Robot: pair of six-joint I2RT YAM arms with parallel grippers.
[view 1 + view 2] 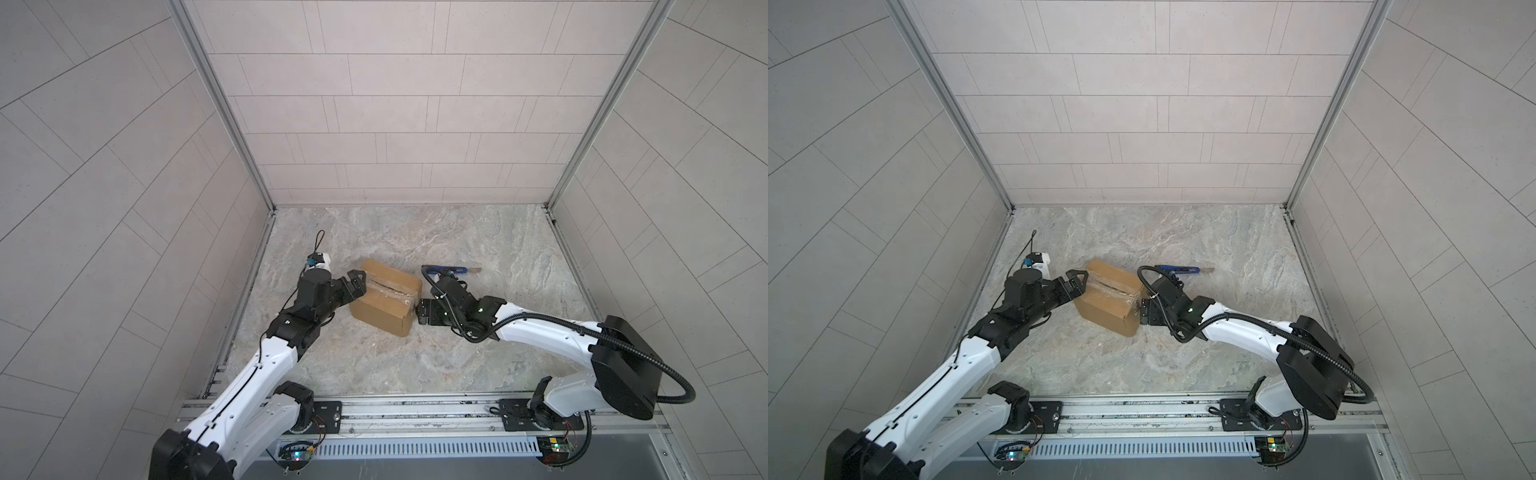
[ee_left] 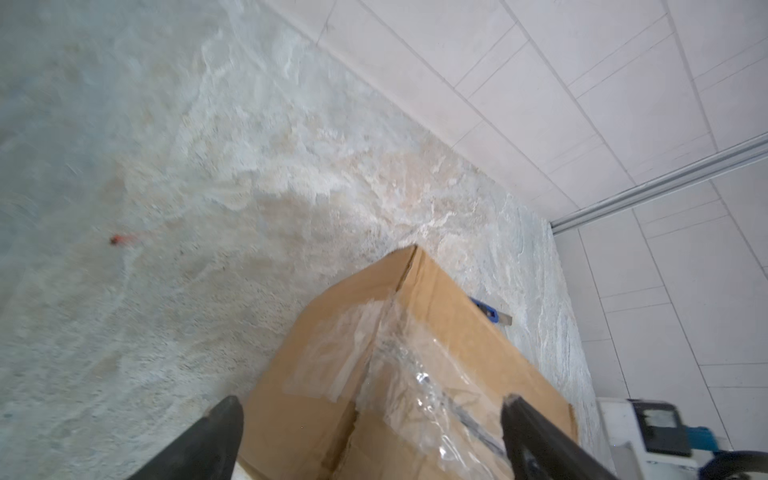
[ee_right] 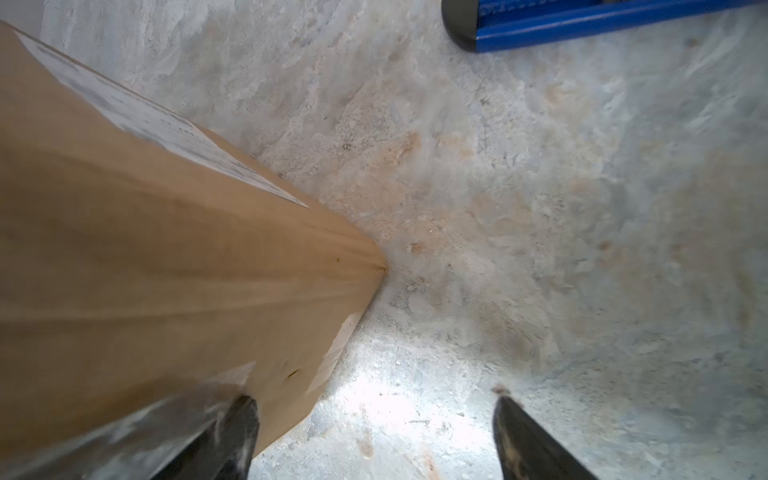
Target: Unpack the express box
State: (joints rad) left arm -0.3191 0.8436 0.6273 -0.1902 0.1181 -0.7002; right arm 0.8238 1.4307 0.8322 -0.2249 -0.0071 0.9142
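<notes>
Got a rough stone-look tabletop (image 1: 395, 365), so decent friction under the express box (image 1: 384, 301), parked mid-table: plain corrugated cardboard, flaps down. Got left gripper (image 1: 359, 284) gaping round one end, right gripper (image 1: 419, 312) spread empty at the opposite corner. Better to brace both ends squarely before touching the blue utility knife (image 1: 451, 270). Crinkly, shiny tape (image 1: 388, 291) along the seam.

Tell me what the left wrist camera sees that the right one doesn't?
Only the left wrist view shows the taped top seam of the small brown cardboard box, the tiled wall and the open left claw. Only the right wrist view shows a white printed label on the box's side and the open right claw. Both show the box, the blue-handled utility knife and the grey marbled tabletop.
</notes>
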